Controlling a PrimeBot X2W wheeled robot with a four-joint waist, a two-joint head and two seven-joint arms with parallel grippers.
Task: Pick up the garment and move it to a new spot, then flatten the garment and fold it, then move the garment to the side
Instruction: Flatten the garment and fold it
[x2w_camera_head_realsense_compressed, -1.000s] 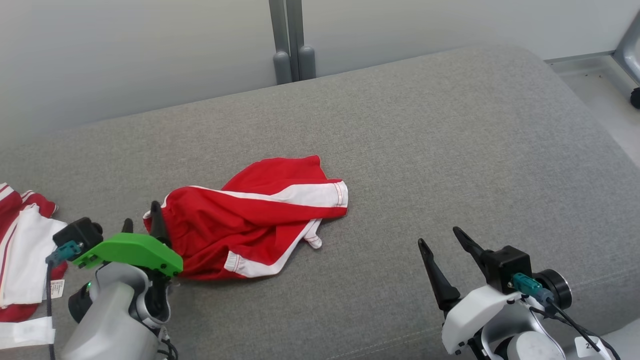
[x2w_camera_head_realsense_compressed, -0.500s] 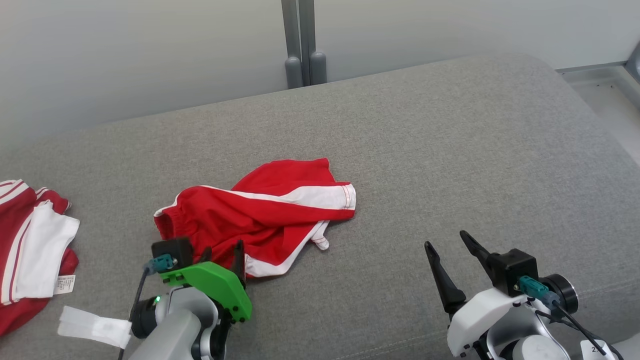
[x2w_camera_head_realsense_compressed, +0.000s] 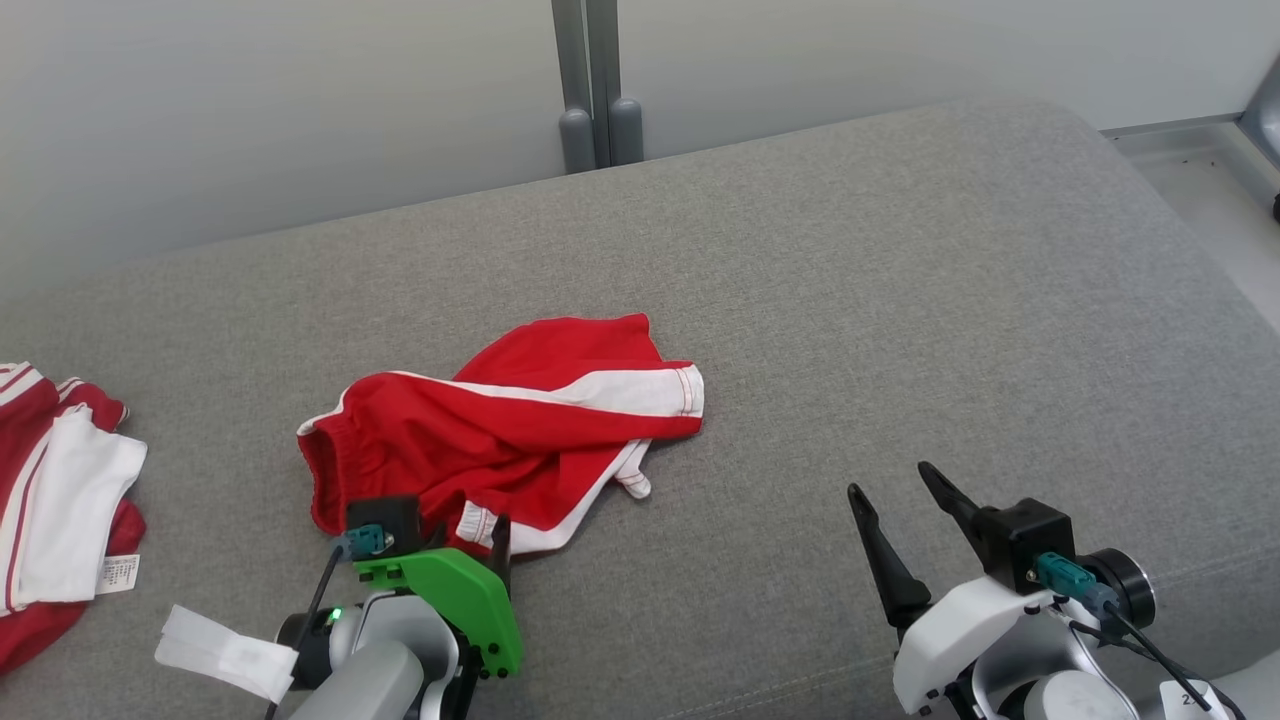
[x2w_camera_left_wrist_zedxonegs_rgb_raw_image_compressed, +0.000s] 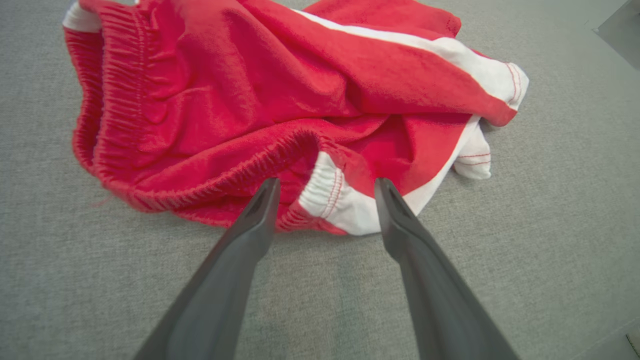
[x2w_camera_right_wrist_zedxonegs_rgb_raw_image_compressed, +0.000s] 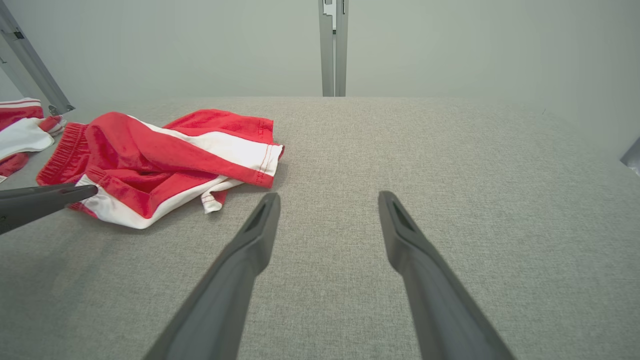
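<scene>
The garment (x2w_camera_left_wrist_zedxonegs_rgb_raw_image_compressed: 280, 90) lies crumpled just ahead of the left gripper (x2w_camera_left_wrist_zedxonegs_rgb_raw_image_compressed: 325, 187) — spread wide, empty. The right gripper (x2w_camera_right_wrist_zedxonegs_rgb_raw_image_compressed: 327, 200) gapes too; flattening and folding remain

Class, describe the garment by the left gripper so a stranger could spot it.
On the wide grey cushion, look just beyond the left gripper. Crumpled red shorts lie there; unlike the red-and-white pile at the cushion's left edge, they show a gathered waistband and broad white stripe.

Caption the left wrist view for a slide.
Open left gripper at the edge of crumpled red shorts on a grey cushion.
</scene>
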